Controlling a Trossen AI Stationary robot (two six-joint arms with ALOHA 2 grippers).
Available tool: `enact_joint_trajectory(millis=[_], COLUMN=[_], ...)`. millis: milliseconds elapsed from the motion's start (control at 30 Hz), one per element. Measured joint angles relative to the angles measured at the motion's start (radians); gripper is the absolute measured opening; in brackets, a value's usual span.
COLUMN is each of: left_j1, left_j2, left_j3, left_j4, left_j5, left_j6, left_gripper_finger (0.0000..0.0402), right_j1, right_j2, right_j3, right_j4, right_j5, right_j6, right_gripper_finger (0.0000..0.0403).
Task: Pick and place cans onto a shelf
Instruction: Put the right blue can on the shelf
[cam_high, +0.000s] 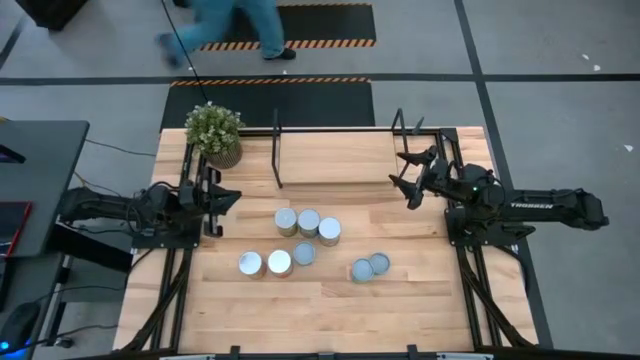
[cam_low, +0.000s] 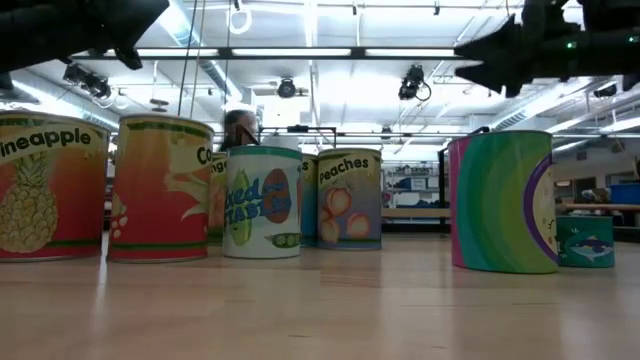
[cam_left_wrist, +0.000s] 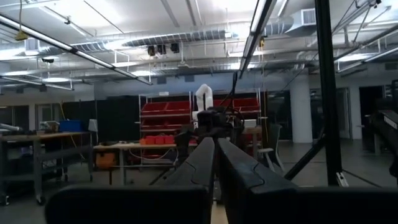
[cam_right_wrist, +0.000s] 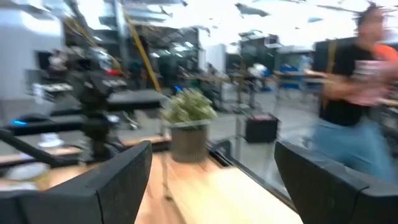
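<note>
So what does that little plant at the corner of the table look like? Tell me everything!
The plant is a small bushy clump of pale green leaves with tiny light specks, standing upright in a round, brownish-grey pot. It sits on the wooden table at its far left corner, just beside the shelf's thin black end frame. Nothing holds it; neither gripper touches it, and the cans lie farther toward the table's middle.

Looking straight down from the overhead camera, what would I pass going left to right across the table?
Left claw → potted plant → cluster of six cans → pair of cans → right claw.
</note>
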Motion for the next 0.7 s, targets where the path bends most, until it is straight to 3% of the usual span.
enact_joint_trajectory(millis=[167,300,467,700], left_j1=[0.000,0.000,0.000,0.000], left_j2=[0.125,0.203,0.279,0.327], left_j3=[0.003,0.003,0.003,0.004], left_j4=[0.110,0.190,0.239,0.275], left_j5=[0.018,0.018,-0.025,-0.056], left_j6=[0.033,0.052,0.054,0.079], left_gripper_finger=[0.0025,0.0025,0.0032,0.0124], right_j1=[0.014,0.016,0.029,0.031], right_j2=[0.035,0.084,0.223,0.459], right_j3=[0.001,0.008,0.068,0.194], right_j4=[0.024,0.019,0.010,-0.032], right_j5=[-0.114,-0.114,-0.118,-0.115], right_j6=[-0.036,0.054,0.046,0.035], right_gripper_finger=[0.0346,0.0346,0.0346,0.0346])
